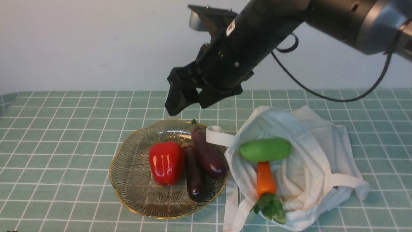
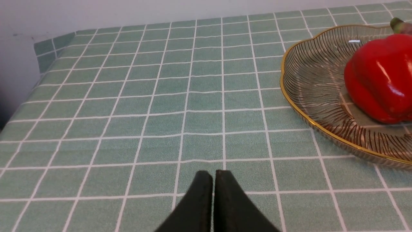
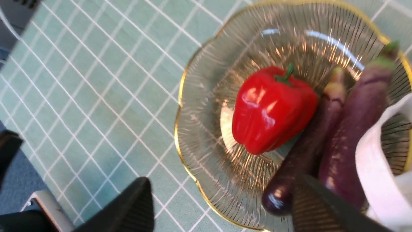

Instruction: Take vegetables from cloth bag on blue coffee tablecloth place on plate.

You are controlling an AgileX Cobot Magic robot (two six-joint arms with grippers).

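The glass plate (image 1: 132,180) with a gold rim lies on the teal tablecloth (image 1: 58,135). On it rest a fat purple eggplant (image 1: 208,155), a slimmer dark eggplant (image 1: 194,175) and a red bell pepper (image 1: 166,162). The white cloth bag (image 1: 317,167) lies open right of the plate, with a green cucumber (image 1: 265,149) and an orange carrot (image 1: 265,178) inside. My right gripper (image 1: 190,104) hangs open and empty above the plate's far edge; in the right wrist view it (image 3: 222,183) frames the plate (image 3: 206,106) and both eggplants. My left gripper (image 2: 213,174) is shut, low over bare cloth.
A white bag strap (image 1: 222,137) drapes over the plate's right rim, beside the fat eggplant (image 3: 360,119). The pale wall stands behind the table. In the left wrist view the plate (image 2: 309,83) and pepper (image 2: 379,77) lie off to one side.
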